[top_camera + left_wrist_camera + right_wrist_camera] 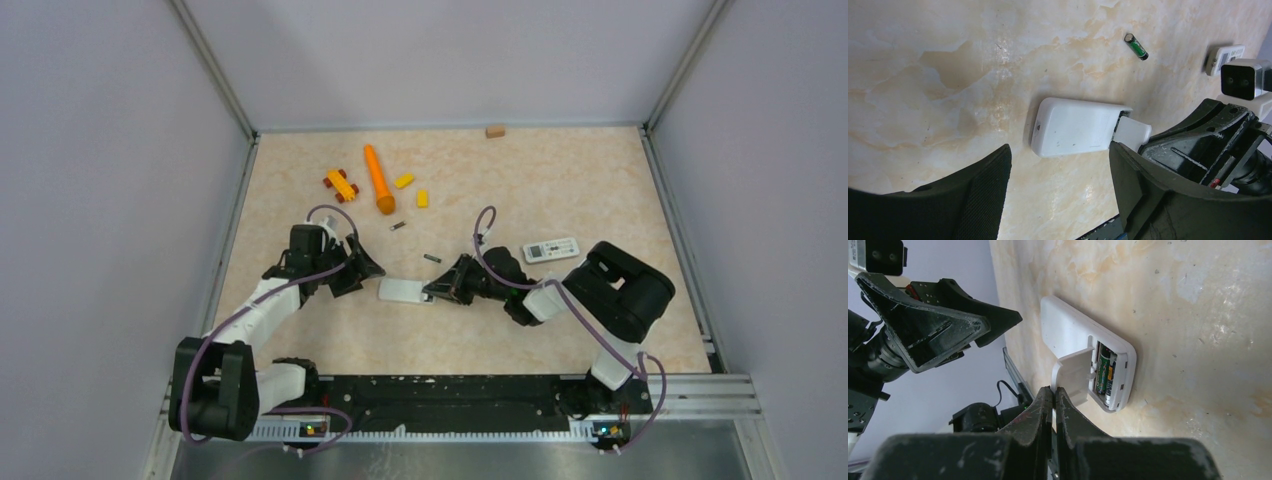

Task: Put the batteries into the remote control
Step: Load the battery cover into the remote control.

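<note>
No lettering is legible on the batteries [1104, 372], remote control [1068, 330] or battery cover [1075, 377].

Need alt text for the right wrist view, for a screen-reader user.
A white remote lies back-up on the marbled table. Its battery cover is ajar beside an open bay holding two batteries. The right gripper points in from the bottom of the frame, jaws shut, tips at the cover's edge.
</note>
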`<state>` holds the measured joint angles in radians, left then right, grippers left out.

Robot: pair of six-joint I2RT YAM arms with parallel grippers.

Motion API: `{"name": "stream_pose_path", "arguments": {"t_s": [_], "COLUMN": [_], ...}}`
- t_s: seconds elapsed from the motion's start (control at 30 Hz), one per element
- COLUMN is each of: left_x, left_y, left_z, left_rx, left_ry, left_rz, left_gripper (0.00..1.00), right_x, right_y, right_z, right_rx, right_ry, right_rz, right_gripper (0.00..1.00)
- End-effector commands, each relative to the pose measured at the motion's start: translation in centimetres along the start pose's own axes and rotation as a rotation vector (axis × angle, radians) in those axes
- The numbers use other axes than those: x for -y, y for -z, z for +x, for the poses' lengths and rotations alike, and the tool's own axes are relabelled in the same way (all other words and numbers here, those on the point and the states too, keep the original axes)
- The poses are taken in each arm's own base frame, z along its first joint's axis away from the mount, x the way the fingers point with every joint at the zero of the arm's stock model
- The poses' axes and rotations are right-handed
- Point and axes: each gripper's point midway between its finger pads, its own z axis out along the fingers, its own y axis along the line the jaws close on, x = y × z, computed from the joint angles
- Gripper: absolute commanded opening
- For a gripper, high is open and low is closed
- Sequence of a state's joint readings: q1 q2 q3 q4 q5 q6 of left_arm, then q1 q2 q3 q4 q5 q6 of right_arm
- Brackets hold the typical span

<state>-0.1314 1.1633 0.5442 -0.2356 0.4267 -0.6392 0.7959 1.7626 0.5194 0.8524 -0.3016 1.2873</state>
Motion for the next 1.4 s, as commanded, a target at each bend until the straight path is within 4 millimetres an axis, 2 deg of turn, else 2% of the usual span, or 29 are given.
{"name": "stream_pose_path", "arguments": {"t_s": [0.0, 0.23, 0.8, 1.2, 1.37], "left_x": [1.1, 0.9, 0.8, 0.7, 0.6], "left_y": [0.2, 0.2, 0.3, 0.0, -0.1], "left_z": [-1.2, -1.2, -1.0, -0.9, -0.8], "left_rx": [0.035, 0.034, 0.029, 0.021, 0.011], "left_ry": [-0.036, -0.036, -0.034, -0.03, -0.027], "left_rz": [0.034, 0.027, 0.027, 0.023, 0.025], "left_gripper": [0.75, 0.75, 0.74, 0.72, 0.66], "right_x": [-2.7, -3.9, -2.0, -0.4, -0.2], "right_y": [-0.5, 0.0, -1.4, -0.4, -0.4], "right_z": [-1.3, -1.6, -1.9, -1.8, -2.0], "right_rx": [0.038, 0.055, 0.05, 0.039, 0.026], "right_ry": [0.03, 0.056, 0.056, 0.036, 0.043], "right_rz": [-0.096, -0.126, -0.07, 0.017, 0.022], "right_gripper": [0.0, 0.0, 0.0, 0.0, 0.0]}}
